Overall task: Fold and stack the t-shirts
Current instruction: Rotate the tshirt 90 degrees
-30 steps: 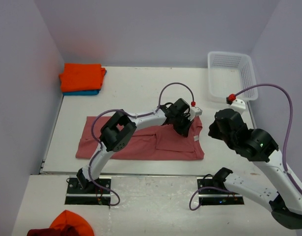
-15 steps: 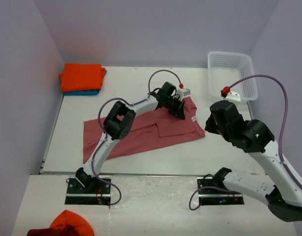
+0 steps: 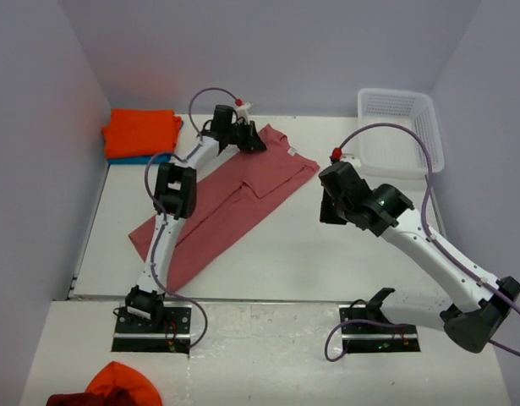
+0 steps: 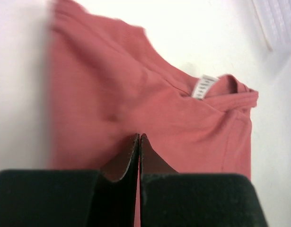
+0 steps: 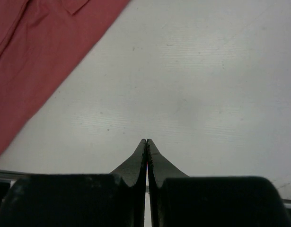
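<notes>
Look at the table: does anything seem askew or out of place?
The salmon-red t-shirt lies slantwise across the table, askew to its edges and to the neatly folded orange t-shirt at the far left. Its far end is pinched in the left pincer.

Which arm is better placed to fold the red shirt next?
Left. The left gripper is shut on the red shirt at its far end; the right gripper is shut, empty, over bare table beside it.
</notes>
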Controlling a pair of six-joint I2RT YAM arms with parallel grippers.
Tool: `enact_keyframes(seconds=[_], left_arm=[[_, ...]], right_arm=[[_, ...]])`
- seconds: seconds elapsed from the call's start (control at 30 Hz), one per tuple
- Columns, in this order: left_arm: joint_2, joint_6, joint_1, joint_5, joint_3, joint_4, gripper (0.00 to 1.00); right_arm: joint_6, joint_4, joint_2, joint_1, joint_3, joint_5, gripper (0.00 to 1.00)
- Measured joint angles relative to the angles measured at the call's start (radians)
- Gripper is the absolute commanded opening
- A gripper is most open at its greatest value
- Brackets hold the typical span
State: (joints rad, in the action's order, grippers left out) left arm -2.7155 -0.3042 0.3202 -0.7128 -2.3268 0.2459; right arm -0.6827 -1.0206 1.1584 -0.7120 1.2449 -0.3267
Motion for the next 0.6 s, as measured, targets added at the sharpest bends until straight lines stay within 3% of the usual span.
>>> enact_keyframes(seconds=[0.17, 0.33, 0.4, 0.43, 0.5, 0.53, 0.6], left_arm=[[-0.006, -0.067, -0.118, -0.037, -0.003, -0.169, 0.11], [0.053, -0.145, -0.102, -0.074, -0.001, -0.292, 0.24], [0.118, -0.142, -0.075, -0.064, 0.000, -0.262, 0.24], [0.176, -0.131, -0.058, -0.032, 0.021, -0.236, 0.22], [0.327, -0.114, -0.024, 0.057, 0.100, -0.149, 0.13], [0.408, -0.108, -0.008, 0.119, 0.136, -0.108, 0.04], [0.582, -0.098, 0.019, 0.240, 0.217, -0.003, 0.00]], right_arm=[[0.016, 0.065, 0.021, -0.003, -0.061, 0.045, 0.00], [0.022, 0.164, 0.016, -0.010, -0.193, 0.106, 0.00], [0.024, 0.192, 0.016, -0.013, -0.237, 0.132, 0.11], [0.027, 0.204, 0.017, -0.014, -0.250, 0.145, 0.18], [0.038, 0.233, 0.020, -0.014, -0.264, 0.187, 0.20], [0.045, 0.249, 0.023, -0.014, -0.265, 0.209, 0.21], [0.068, 0.299, 0.044, -0.014, -0.263, 0.266, 0.18]])
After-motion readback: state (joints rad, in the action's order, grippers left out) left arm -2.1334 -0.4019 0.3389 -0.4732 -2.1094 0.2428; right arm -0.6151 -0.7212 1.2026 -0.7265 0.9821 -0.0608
